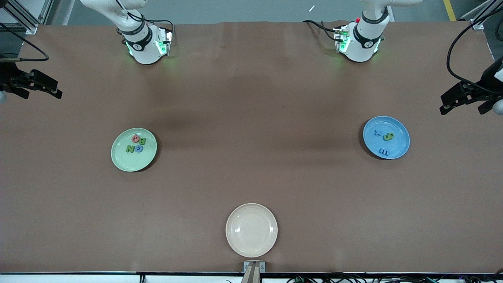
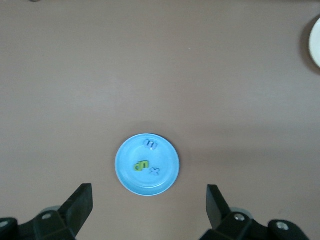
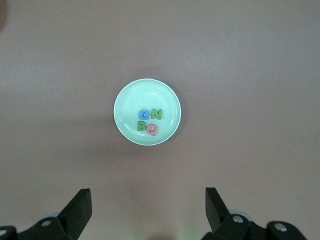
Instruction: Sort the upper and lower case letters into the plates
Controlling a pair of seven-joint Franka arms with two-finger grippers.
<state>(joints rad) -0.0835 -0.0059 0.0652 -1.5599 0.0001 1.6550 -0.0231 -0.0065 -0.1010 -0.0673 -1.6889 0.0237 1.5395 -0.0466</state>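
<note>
The mint green plate (image 1: 122, 158) toward the right arm's end holds the capitals: a pink-red round letter (image 1: 135, 138), green B (image 1: 142, 140), green N (image 1: 130, 148) and blue G (image 1: 138, 148). The blue plate (image 1: 400, 146) toward the left arm's end holds a blue x (image 1: 378, 132), two green small letters (image 1: 388, 136) lying together, and a blue m (image 1: 383, 151). My left gripper (image 2: 148, 190) hangs open and empty high over the blue plate (image 2: 129, 152). High over the mint plate (image 3: 132, 97), my right gripper (image 3: 147, 192) is likewise open and empty.
A cream-beige plate (image 1: 251, 243) with nothing in it sits near the table's front edge, midway between the two arms. Brown cloth covers the table. Both arm bases stand along the table's edge farthest from the front camera.
</note>
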